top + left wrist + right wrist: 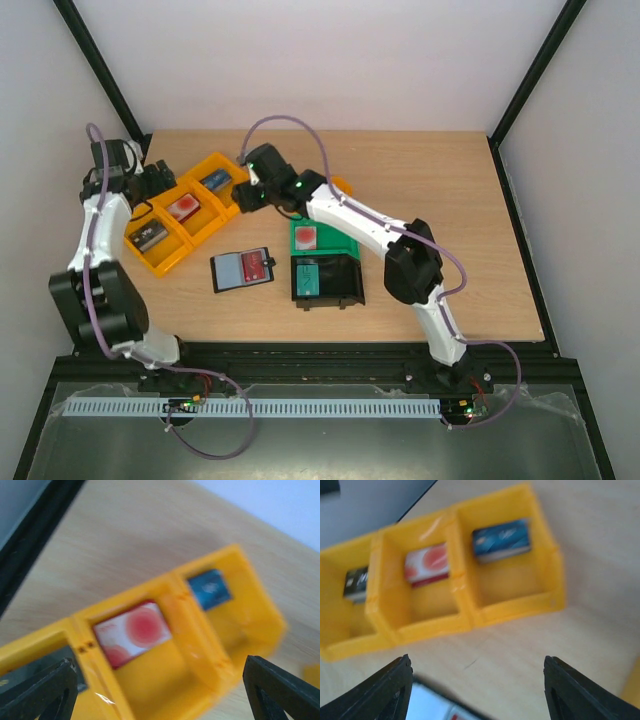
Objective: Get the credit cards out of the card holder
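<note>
The card holder (241, 269) lies open on the table, black with blue-grey lining, and a red credit card (254, 266) sits in its right half. Its blurred corner (432, 707) shows at the bottom of the right wrist view. My right gripper (248, 195) hangs open and empty over bare table between the yellow bins and the card holder, its fingers (387, 690) wide apart. My left gripper (158, 186) is open and empty over the yellow bins, its fingers (42, 692) spread above the middle compartment.
A yellow three-part bin (185, 212) holds a dark card, a pale red-spotted card (134, 632) and a blue card (501, 540). A green bin (335, 243) holds another pale spotted card. A black bin (340, 283) holds a teal card (307, 278).
</note>
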Available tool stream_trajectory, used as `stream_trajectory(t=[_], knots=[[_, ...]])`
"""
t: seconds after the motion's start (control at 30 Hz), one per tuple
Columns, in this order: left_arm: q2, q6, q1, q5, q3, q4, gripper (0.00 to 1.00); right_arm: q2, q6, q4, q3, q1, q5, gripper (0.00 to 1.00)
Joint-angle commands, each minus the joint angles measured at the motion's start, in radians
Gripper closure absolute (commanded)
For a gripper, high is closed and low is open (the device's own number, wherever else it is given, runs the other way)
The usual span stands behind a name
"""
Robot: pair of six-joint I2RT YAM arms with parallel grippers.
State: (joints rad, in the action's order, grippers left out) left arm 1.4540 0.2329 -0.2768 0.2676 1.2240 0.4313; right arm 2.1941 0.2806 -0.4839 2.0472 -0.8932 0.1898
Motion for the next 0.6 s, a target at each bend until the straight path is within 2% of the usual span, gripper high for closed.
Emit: stream_trajectory(t=[0.0,0.13,0.3,0.4,0.47,0.57], knots=[[0.145,0.041,-0.038,-0.17,0.064,0.079,0.08,0.049,0.014,0.054,0.091,0.073,-0.102,0.3],[0.232,0.084,-0.017,-0.169,0.081,-0.006,0.07,0.137,0.044,0.137,0.155,0.121,-0.068,0.3],[0.314,0.082,0.006,-0.242,0.08,-0.05,0.14,0.26,0.026,0.269,0.219,0.128,-0.035,0.3],[0.326,0.059,0.01,-0.267,0.045,-0.072,0.23,0.325,0.074,0.273,0.294,0.131,-0.003,0.3],[0.324,0.056,0.018,-0.267,0.011,-0.085,0.29,0.326,0.088,0.302,0.289,0.131,0.037,0.31],[0.322,0.046,0.038,-0.268,-0.041,-0.109,0.44,0.317,0.084,0.297,0.284,0.131,0.054,0.31]])
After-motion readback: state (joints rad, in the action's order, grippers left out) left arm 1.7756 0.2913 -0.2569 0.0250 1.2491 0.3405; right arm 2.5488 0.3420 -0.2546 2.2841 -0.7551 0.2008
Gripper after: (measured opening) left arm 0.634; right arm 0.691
